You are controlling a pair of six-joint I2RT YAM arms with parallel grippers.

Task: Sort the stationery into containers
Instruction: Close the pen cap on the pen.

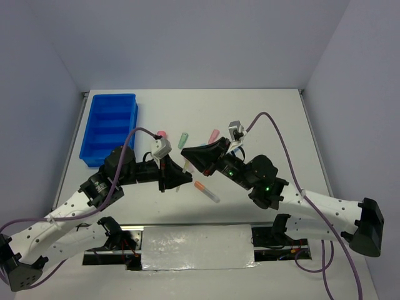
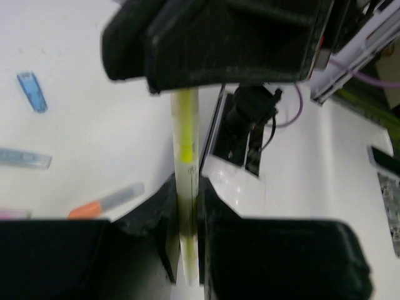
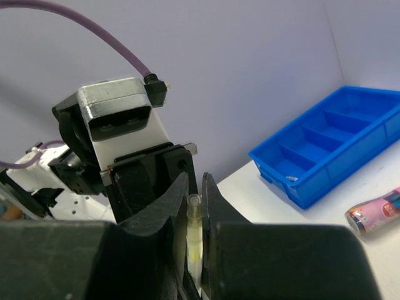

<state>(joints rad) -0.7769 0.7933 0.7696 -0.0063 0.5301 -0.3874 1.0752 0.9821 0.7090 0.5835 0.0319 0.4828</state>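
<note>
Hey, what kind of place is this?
Probably a robotics lab test cell: a left arm and right arm bolted to a white table, plain walls enclosing it, plus a blue tray and loose markers.

The bright blue tray (image 1: 109, 128) sits at the far left, its crosswise compartments facing up; the thin yellow pen (image 2: 186, 137) is held in the air, pinched near one end by the left gripper (image 2: 187, 219) and near the other by the right gripper (image 3: 195, 206); an orange-capped marker (image 1: 206, 191) lies flat close by, on the near side; farther back lie a pink tube (image 1: 162, 134), a green marker (image 1: 184, 138) and a pink marker (image 1: 214, 135) — a loose row, none touching.
</note>
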